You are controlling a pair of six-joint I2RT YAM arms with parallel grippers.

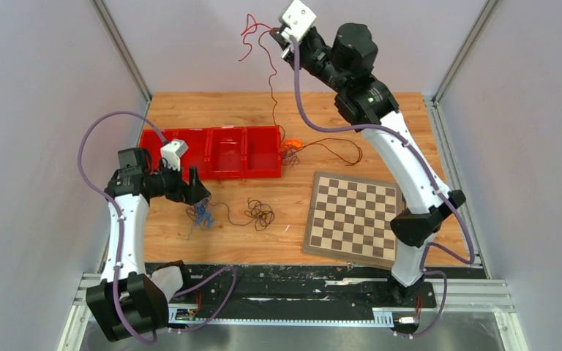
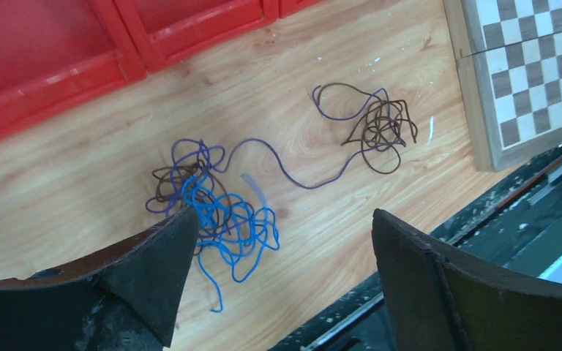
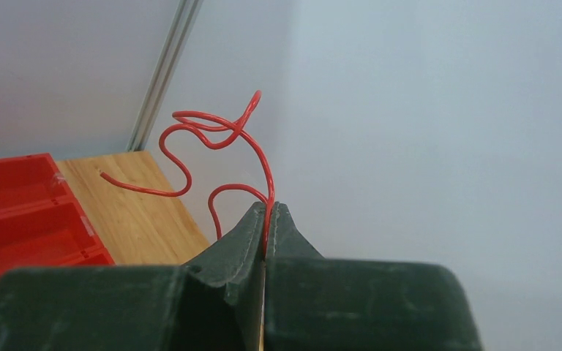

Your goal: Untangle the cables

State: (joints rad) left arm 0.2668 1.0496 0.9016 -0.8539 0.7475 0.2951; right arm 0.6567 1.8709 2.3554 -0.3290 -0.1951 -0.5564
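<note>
The wooden table (image 1: 219, 241) is sitting inside a booth w/ pale grey walls (image 1: 44, 88) and aluminium posts (image 1: 121, 47) at the back corners. A chessboard (image 1: 353, 219) is lying flat on the table's right half, slightly skewed. A long red bin (image 1: 212, 152), split into compartments side by side, is sitting left of centre towards the back, and only red floor is showing in the compartments. An orange object is lying just off the bin's right end, w/ thin dark loops (image 1: 336, 150) trailing to its right. The right gripper (image 1: 282, 36) is hanging high above the back edge, jaws pinched tight on the red cable (image 3: 219, 139). The cable's curly end is sticking up past the fingertips, while a thin strand (image 1: 271, 88) is dropping from the gripper to the orange object. The left gripper (image 2: 278, 263) is hovering low in front of the bin, jaws spread wide & holding nothing. The blue cable (image 2: 223, 219) is lying bunched on the wood beneath it, by the left-hand finger (image 2: 154, 270); contact can't be told. A violet strand (image 2: 293, 175) is running from that bunch to the dark brown cable (image 2: 380, 128), which is coiled near the chessboard's left edge.
</note>
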